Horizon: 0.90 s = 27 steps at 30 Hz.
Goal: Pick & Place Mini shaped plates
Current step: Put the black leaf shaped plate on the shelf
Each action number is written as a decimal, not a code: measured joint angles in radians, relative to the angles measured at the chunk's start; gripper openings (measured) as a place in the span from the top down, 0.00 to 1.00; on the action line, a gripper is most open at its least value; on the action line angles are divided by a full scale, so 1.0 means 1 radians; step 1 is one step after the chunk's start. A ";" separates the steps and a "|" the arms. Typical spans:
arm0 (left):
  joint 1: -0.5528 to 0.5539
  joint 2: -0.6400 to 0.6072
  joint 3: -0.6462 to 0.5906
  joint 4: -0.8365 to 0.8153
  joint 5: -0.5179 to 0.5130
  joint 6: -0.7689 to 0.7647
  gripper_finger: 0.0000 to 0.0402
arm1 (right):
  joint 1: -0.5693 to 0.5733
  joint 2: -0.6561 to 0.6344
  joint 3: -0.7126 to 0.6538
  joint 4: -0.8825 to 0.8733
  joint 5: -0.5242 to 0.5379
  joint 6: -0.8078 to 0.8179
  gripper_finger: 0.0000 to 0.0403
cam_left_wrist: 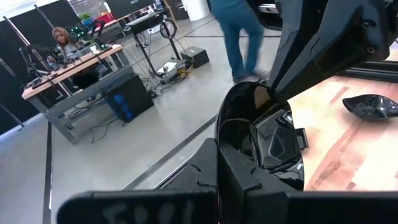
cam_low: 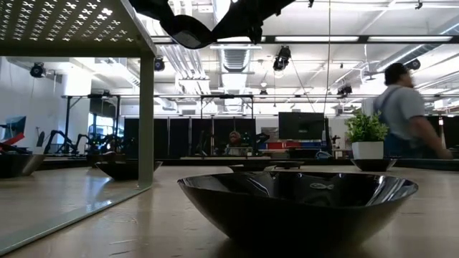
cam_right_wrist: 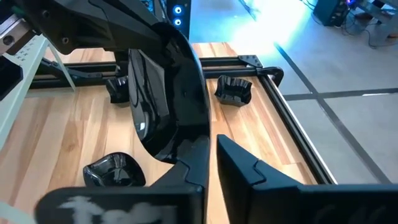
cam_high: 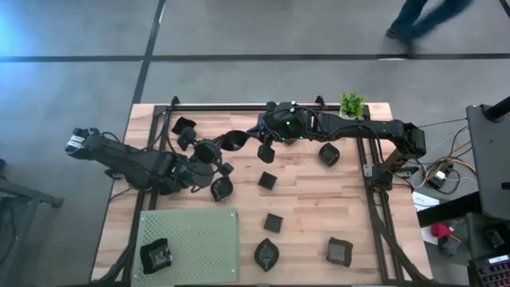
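Note:
One black mini shaped plate [cam_high: 236,141] hangs above the far middle of the table, between my two grippers. My left gripper [cam_high: 221,148] reaches in from the table's left and is shut on it. My right gripper [cam_high: 253,143] comes from the right, its fingers slightly apart around the plate's opposite rim. The low view shows the plate [cam_low: 188,32] high over the table. Several more black plates lie flat on the wood, such as one [cam_high: 267,180] at mid-table and one [cam_high: 328,155] to the right. Another plate [cam_high: 157,255] sits on the green raised rack. My left gripper pinches the plate's rim [cam_left_wrist: 261,149] between its two fingers, coming roughly level from the table's left. The plate stands on edge, lifted clear of the table. My right gripper has the plate's rim [cam_right_wrist: 186,134] lying against one finger [cam_right_wrist: 186,168]. A narrow gap shows between the plate and the other finger [cam_right_wrist: 242,174].
A small potted plant [cam_high: 351,104] stands at the far right. Plates lie near the front edge [cam_high: 266,253] [cam_high: 338,251], and one fills the low view's foreground [cam_low: 297,204]. Black frame rails [cam_high: 370,167] border the table. A person [cam_high: 422,16] walks past beyond the far edge.

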 joint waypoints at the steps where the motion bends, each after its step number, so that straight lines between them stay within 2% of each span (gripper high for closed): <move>1: 0.000 0.000 0.000 0.000 0.000 0.000 1.00 | 0.000 0.000 0.000 0.000 0.000 -0.001 0.89; 9: 0.000 0.000 0.000 0.000 0.003 -0.018 1.00 | 0.011 -0.028 0.001 -0.010 0.001 -0.041 0.71; 16: 0.000 -0.010 0.018 -0.006 0.074 -0.026 1.00 | 0.040 -0.132 0.002 -0.045 0.002 -0.064 0.61; 23: -0.011 -0.047 0.090 -0.150 0.356 -0.145 1.00 | 0.084 -0.253 0.002 -0.168 0.001 -0.070 0.57; 27: -0.014 -0.067 0.130 -0.284 0.561 -0.228 1.00 | 0.114 -0.305 0.002 -0.211 0.000 -0.071 0.56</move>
